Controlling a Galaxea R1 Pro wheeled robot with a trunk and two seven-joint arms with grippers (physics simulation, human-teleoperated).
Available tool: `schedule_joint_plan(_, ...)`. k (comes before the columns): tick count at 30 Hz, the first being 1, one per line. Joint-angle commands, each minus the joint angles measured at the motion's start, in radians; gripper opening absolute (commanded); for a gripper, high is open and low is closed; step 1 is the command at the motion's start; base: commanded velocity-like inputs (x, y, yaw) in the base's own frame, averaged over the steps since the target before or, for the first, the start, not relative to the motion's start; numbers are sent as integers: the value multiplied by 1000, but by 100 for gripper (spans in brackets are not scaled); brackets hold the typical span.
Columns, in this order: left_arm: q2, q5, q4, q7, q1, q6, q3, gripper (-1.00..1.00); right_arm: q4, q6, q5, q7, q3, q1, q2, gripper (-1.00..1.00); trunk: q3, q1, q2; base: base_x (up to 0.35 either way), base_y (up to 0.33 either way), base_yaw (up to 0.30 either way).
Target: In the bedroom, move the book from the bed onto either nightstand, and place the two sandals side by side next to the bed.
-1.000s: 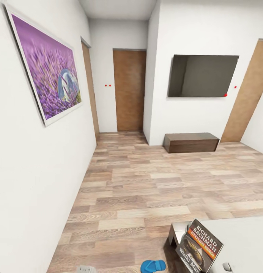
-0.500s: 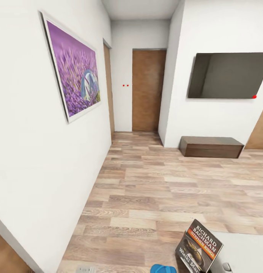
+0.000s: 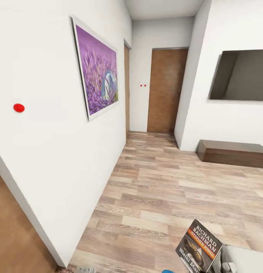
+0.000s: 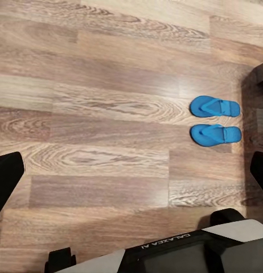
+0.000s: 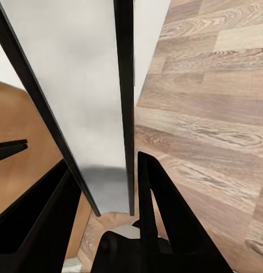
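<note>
white walls and wood-plank floor (image 3: 165,197) form the bedroom passage in the head view, with a purple picture (image 3: 99,81) on the near wall, a brown door (image 3: 166,91) at the far end, a dark wall screen (image 3: 239,76) and a low brown bench (image 3: 233,152) below it.

book (image 3: 199,247): held upright and tilted at the lower edge of the head view, cover facing the camera, its long axis rising away from the robot. in the right wrist view the thin book (image 5: 91,102) runs lengthwise between the two dark fingers of the right end effector (image 5: 106,182), which is clamped on its lower part. a grey corner of the bed (image 3: 247,258) lies just beside it.

sandals (image 4: 216,119): both lie on the floor side by side, nearly touching, parallel, seen from the left wrist camera, close to a dark edge.

left end effector (image 4: 131,170): fingertips sit at opposite edges of the view, spread wide, grasping nothing.

judgement: the book is the remaining item; it rides on the right arm, so the placement falls to that arm once a nightstand is reached.
</note>
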Motion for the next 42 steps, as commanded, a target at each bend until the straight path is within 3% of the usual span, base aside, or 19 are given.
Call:
schedule_joint_plan(1,0,-10,1,-2,-1,-4,9,100,0,4,0,4,-6,0,0,-100,-2,0,-2,0,0,287)
schedule_joint_plan(12,0,-10,1,-2,-1,-4,9,100,0,4,0,5,-6,0,0,-100,-2,0,-2,0,0,237)
schedule_joint_plan(29,0,-10,1,-2,-1,-4,9,100,-1,4,0,5,-6,-1,0,-100,-2,0,-2,0,0,29)
schedule_joint_plan(42,0,-10,1,-3,-1,-4,9,100,-2,4,0,5,-6,0,0,-100,-2,0,-2,0,0,260)
